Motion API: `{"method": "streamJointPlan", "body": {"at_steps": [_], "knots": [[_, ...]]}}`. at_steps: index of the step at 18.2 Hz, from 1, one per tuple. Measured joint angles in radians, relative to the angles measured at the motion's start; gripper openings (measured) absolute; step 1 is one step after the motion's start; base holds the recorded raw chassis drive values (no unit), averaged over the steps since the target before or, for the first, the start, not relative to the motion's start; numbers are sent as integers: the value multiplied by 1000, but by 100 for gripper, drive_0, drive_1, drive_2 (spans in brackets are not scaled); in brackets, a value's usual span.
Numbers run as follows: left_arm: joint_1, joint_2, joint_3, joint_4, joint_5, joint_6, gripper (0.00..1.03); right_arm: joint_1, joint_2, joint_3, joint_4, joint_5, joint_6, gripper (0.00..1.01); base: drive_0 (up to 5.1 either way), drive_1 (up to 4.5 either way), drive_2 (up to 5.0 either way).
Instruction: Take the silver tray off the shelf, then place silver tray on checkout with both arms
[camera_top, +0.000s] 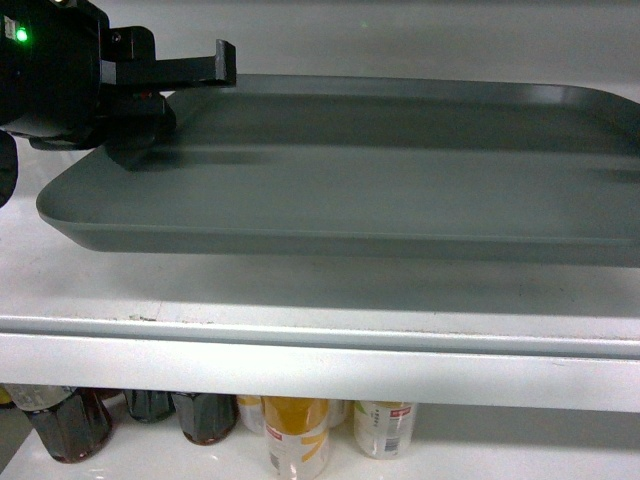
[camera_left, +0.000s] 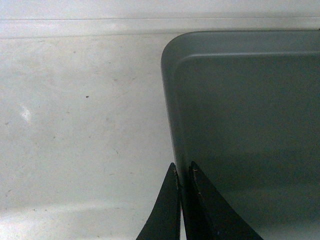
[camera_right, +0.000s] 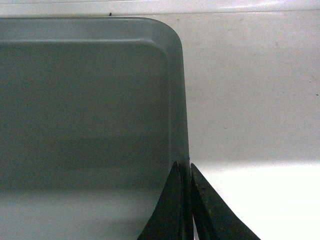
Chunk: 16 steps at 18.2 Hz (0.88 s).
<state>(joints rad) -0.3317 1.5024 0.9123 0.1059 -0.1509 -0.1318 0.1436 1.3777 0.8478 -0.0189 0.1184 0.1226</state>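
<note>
The silver tray (camera_top: 380, 180) lies lengthwise over the white shelf (camera_top: 300, 350) and casts a shadow under its front edge; I cannot tell whether it is raised. My left gripper (camera_top: 185, 95), the one with the green light, is at the tray's left end. In the left wrist view the left gripper (camera_left: 183, 170) is shut on the tray (camera_left: 250, 125) at its left rim, one finger inside and one outside. My right gripper (camera_right: 183, 166) is shut the same way on the right rim of the tray (camera_right: 85, 110); it is outside the head view. The checkout is out of view.
Under the shelf board stand dark bottles (camera_top: 70, 420), a yellow can (camera_top: 297, 435) and a white can (camera_top: 385, 425). The shelf's back wall (camera_left: 100, 25) runs just beyond the tray's far corners. Bare white board (camera_right: 250, 100) flanks the tray on both sides.
</note>
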Motion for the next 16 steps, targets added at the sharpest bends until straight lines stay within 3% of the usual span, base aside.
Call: {"method": "streamJointPlan", "body": {"at_steps": [16], "knots": [[0,-13,5,-10,9,0,3,-14,-24,1,5,-20,-19,3,0,0,0]]}}
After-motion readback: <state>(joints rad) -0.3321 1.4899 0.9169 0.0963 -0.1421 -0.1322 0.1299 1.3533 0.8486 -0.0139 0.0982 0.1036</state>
